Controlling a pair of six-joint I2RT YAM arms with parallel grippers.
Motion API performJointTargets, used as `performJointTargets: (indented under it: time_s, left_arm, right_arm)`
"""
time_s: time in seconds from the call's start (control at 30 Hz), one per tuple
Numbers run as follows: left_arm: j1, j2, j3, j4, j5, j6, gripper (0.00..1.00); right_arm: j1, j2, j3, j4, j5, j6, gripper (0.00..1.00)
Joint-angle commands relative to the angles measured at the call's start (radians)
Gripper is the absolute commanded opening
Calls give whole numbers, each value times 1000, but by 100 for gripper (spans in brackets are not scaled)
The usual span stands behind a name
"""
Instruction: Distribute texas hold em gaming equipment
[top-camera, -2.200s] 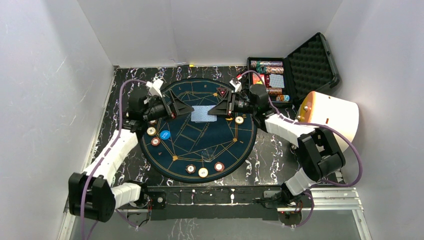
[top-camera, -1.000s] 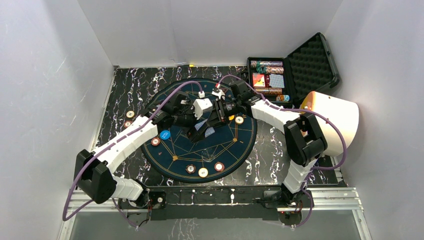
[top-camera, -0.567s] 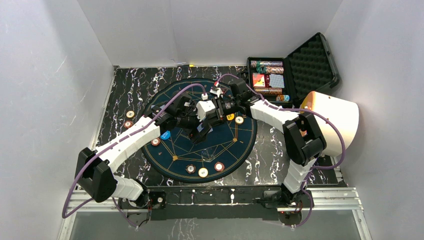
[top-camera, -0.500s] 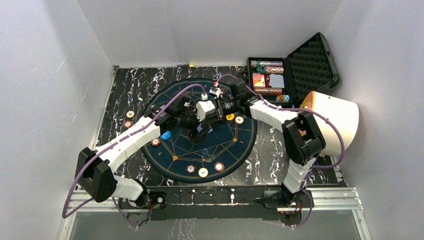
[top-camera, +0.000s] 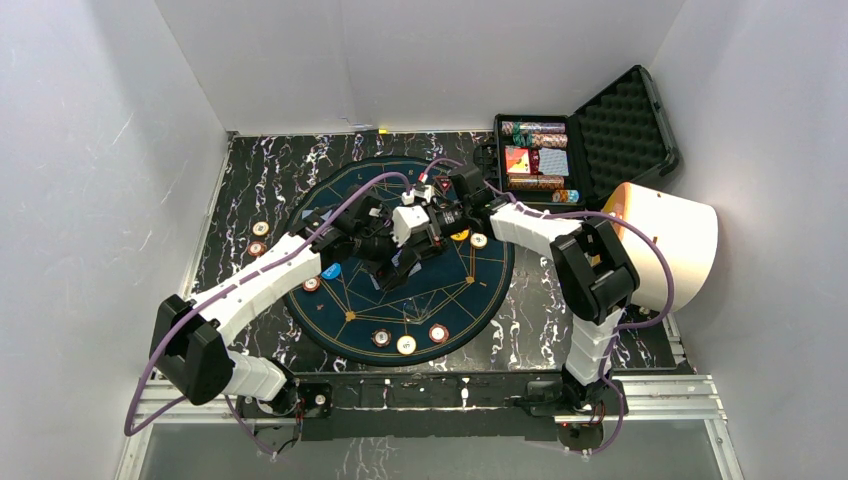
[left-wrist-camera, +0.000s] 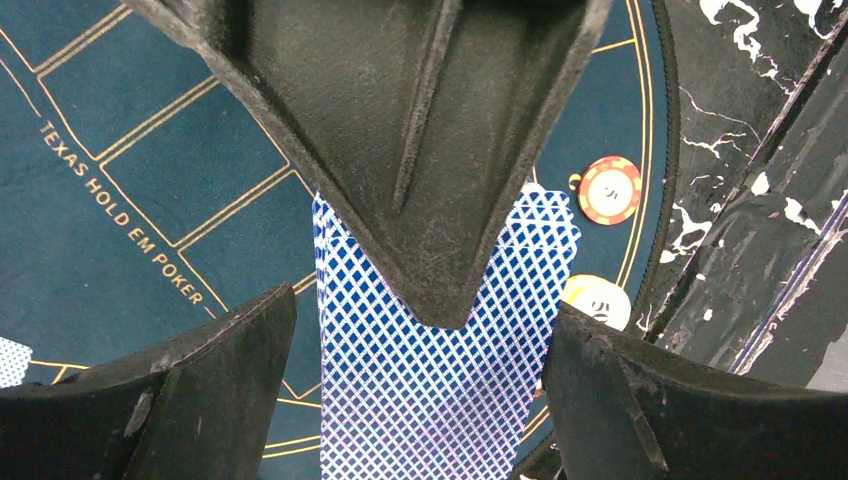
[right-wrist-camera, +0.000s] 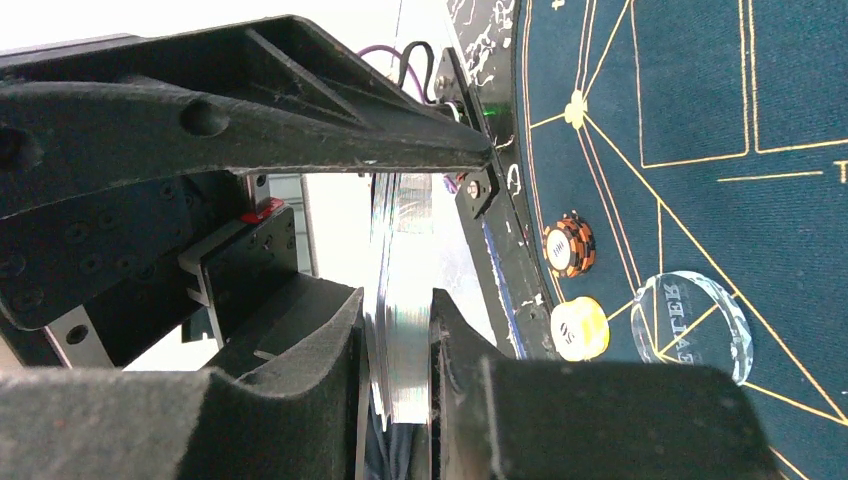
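Cards (left-wrist-camera: 430, 400), stacked, hang over mat (left-wrist-camera: 130, 200), clamped edge-on in right pincer (right-wrist-camera: 398, 300), left pincer (left-wrist-camera: 420, 320) gaping astride them; judgement: left should pinch just 1 top card near its edge and slide it off flat, right grip firm so nothing fans out.

The whole table (top-camera: 250, 180) is seen from high above its near edge, while the round mat (left-wrist-camera: 90, 200) and the cards (left-wrist-camera: 430, 400) are seen from very close in both wrist views, the left looking down and the right looking sideways.
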Motion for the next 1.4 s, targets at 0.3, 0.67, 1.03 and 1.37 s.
performJointTargets:
  time_s: [0.3, 0.67, 1.03, 1.37]
  left_arm:
    - [-3, -46, -51, -43, -9, -33, 80]
    - [-3, -73, -62, -24, -40, -46, 57]
    - [-4, -53, -67, -30, -136, -65, 9]
    - [-3, -45, -101, -11, -173, -86, 1]
  right_arm:
    - [21, 25, 48, 77, -96, 6, 0]
    - [35, 53, 25, 227, -106, 96, 0]
    - [41, 105, 40, 239, -99, 96, 7]
    - [38, 138, 53, 239, -100, 84, 30]
